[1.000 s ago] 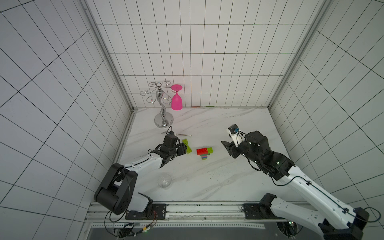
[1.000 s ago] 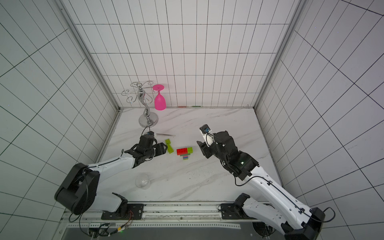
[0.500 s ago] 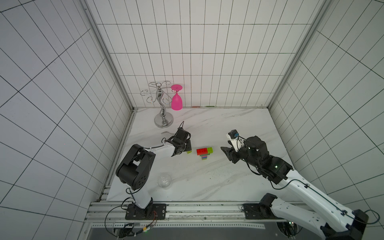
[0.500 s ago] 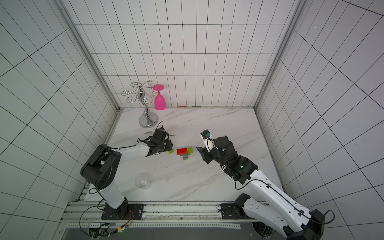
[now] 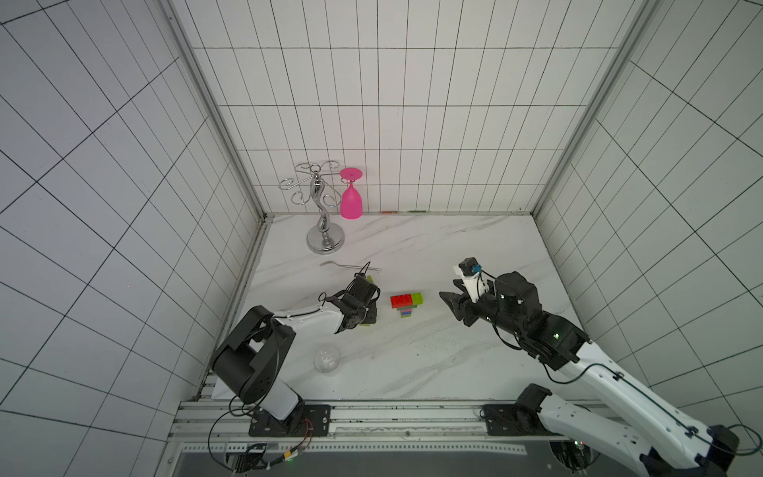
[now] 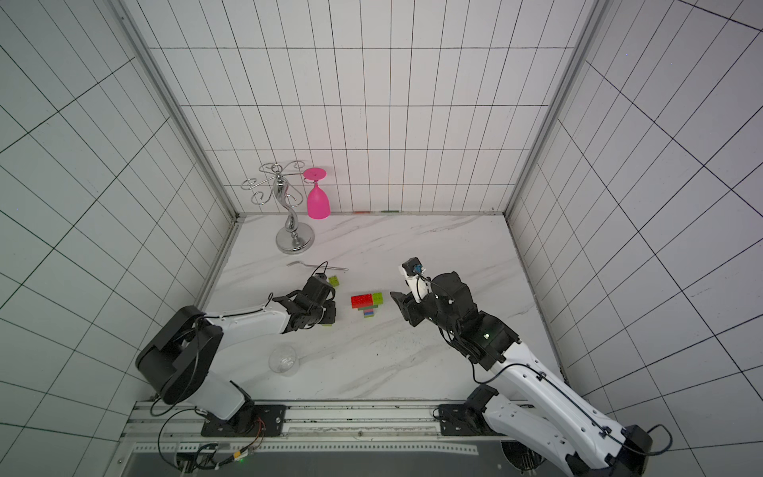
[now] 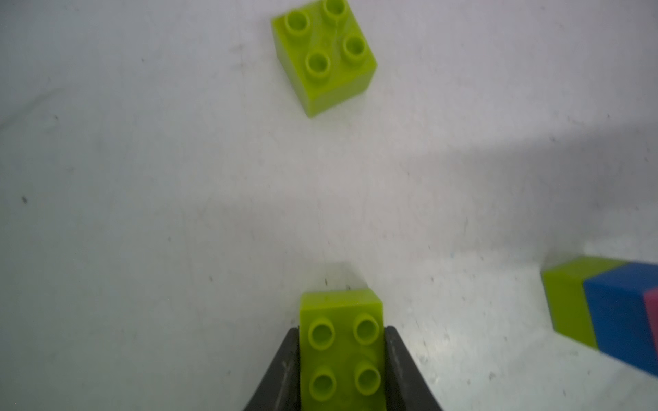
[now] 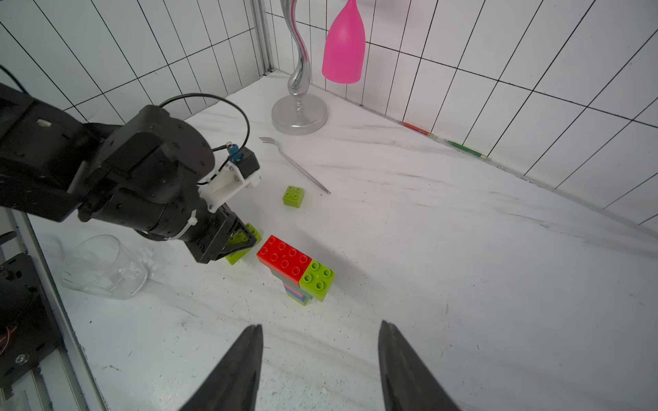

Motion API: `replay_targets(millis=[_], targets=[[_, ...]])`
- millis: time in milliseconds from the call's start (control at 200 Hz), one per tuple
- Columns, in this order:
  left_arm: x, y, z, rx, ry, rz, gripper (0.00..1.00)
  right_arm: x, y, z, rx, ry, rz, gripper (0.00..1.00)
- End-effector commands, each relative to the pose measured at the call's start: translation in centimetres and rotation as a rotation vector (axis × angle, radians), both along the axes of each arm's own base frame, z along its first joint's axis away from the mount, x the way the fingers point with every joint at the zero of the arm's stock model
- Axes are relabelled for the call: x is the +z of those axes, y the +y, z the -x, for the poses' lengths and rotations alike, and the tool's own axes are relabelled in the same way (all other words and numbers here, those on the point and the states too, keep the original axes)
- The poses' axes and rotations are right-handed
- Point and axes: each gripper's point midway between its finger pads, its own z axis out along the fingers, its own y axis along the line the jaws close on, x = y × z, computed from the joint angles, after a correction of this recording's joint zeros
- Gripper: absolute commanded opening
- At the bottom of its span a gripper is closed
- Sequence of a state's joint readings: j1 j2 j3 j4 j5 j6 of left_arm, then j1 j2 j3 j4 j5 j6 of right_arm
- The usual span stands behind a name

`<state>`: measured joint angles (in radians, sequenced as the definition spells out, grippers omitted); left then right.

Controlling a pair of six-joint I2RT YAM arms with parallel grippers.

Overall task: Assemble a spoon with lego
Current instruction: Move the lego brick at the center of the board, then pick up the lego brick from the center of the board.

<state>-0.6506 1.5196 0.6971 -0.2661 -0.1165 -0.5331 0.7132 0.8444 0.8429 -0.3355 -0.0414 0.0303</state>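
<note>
One lime brick [image 7: 341, 356] is clamped in the left gripper [image 7: 341, 330], just left of the spoon [image 5: 406, 303], which lies mid-table. Second lime brick [image 8: 293, 195] lies loose farther back, near a fork [image 8: 295, 165]. Right gripper [image 8: 320, 325] stands part open, empty, right of the spoon.

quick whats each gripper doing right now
left gripper: closed on a lime brick
right gripper: open, holding nothing
</note>
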Motion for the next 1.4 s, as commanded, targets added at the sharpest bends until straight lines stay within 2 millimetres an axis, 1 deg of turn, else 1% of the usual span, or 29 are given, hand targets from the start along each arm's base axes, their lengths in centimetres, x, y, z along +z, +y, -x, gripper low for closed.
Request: replay_targets(millis=[0,130,225,355,415,520,625,690,770,835,900,955,1020,1080,1100,1150,1160,1210,1275,1335,1394], targets=[[1.0,-0.8,3.1,-0.044,-0.029,0.011,0.30,-0.6,-0.9,0.3,-0.035,0.029,-0.001,0.55],[1.2,-3.2,6.2,-0.156,-0.058,0.043,0.30,-0.9,-1.7,0.5,-0.071,0.046,0.001,0.55],[0.8,-4.9,7.5,-0.242,-0.080,0.050,0.30,-1.1,-2.3,0.8,-0.091,0.057,0.002,0.56],[0.3,-6.7,8.5,-0.356,-0.122,0.008,0.30,-1.1,-3.1,1.4,-0.108,0.071,-0.002,0.56],[0.1,-7.1,8.6,-0.381,-0.133,-0.004,0.35,-1.0,-3.5,1.7,-0.117,0.075,-0.001,0.57],[0.4,-7.1,8.1,-0.368,-0.152,-0.020,0.42,-1.1,-3.9,1.9,-0.129,0.083,0.015,0.58],[2.3,-7.0,7.5,-0.350,-0.192,-0.019,0.50,-1.7,-4.2,1.9,-0.134,0.097,0.054,0.58],[4.1,-7.0,7.4,-0.342,-0.228,0.007,0.53,-2.1,-4.4,1.7,-0.151,0.116,0.070,0.58],[6.9,-6.5,7.3,-0.324,-0.281,0.049,0.56,-2.9,-5.0,1.2,-0.223,0.165,0.073,0.56],[9.5,-5.5,7.3,-0.292,-0.328,0.078,0.57,-4.1,-5.0,1.0,-0.275,0.239,0.057,0.52],[12.5,-3.9,7.3,-0.236,-0.386,0.109,0.57,-5.5,-4.1,1.1,-0.312,0.325,0.025,0.51],[15.3,-2.0,7.5,-0.176,-0.444,0.140,0.59,-6.8,-3.1,1.4,-0.355,0.384,-0.011,0.51],[18.9,0.3,7.9,-0.124,-0.526,0.188,0.67,-8.2,-1.6,1.9,-0.404,0.439,-0.040,0.53],[22.1,2.5,8.5,-0.086,-0.616,0.236,0.70,-9.2,-0.8,2.4,-0.501,0.479,-0.060,0.53],[23.0,3.4,8.7,-0.070,-0.640,0.251,0.73,-9.4,-0.5,2.6,-0.533,0.495,-0.067,0.54],[25.1,5.7,9.4,-0.029,-0.697,0.285,0.77,-10.1,0.1,3.2,-0.614,0.540,-0.076,0.55],[25.4,6.0,9.5,-0.023,-0.706,0.291,0.77,-10.6,0.2,3.3,-0.633,0.551,-0.067,0.55],[27.1,8.1,10.3,0.009,-0.749,0.315,0.80,-10.9,1.6,3.9,-0.670,0.582,-0.088,0.55],[28.8,10.3,11.3,0.027,-0.792,0.336,0.82,-11.2,3.8,4.7,-0.685,0.602,-0.128,0.54],[29.8,12.0,12.0,0.034,-0.821,0.335,0.83,-11.5,5.9,5.3,-0.686,0.621,-0.152,0.53],[30.3,13.5,12.6,0.044,-0.848,0.311,0.83,-12.0,7.8,5.8,-0.697,0.649,-0.153,0.53]])
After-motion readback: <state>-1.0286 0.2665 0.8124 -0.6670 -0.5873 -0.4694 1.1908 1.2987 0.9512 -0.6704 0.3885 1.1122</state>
